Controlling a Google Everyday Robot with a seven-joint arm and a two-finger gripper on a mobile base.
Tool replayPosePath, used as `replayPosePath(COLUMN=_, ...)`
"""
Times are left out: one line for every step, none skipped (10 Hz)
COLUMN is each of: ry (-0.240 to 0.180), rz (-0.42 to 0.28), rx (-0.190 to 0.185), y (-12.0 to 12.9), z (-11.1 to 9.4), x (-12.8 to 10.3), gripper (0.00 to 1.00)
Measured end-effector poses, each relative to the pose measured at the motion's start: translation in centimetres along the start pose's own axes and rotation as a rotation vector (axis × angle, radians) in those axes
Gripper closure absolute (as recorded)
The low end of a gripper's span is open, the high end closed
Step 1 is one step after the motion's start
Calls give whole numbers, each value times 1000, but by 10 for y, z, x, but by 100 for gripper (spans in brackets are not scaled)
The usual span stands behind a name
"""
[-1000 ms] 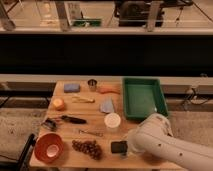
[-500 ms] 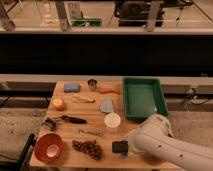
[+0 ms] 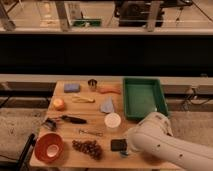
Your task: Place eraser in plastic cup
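Eraser point(image 3: 118, 145) lies on table point(image 3: 100, 160) just left of gripper point(image 3: 127, 148); jaws' state unclear.

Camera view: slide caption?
Gripper low at the table's front edge beside the black eraser; white cup just behind.

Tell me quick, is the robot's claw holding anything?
Gripper: low at the table's front edge, right beside the eraser; what it holds cannot be told.
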Motion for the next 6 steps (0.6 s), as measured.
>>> replayPosePath(ry=-1, rz=-1, rx=-1, y=0, z=0, x=-1, gripper=20)
replayPosePath(ry=0, rz=-1, rx=-1, y=-1, z=0, x=-1, gripper=20)
replayPosePath(ry=1, rz=-2, rx=-1, y=-1, z=1, x=-1, gripper=20)
replayPosePath(ry=1, rz=-3, rx=-1, y=-1, z=1, x=-2, gripper=20)
replayPosePath(ry=0, rz=-2, rx=-2, y=-1, z=1, x=-1, gripper=20)
replayPosePath(ry=1, rz=-3, rx=-2, y=-1, z=1, x=-1, gripper=20)
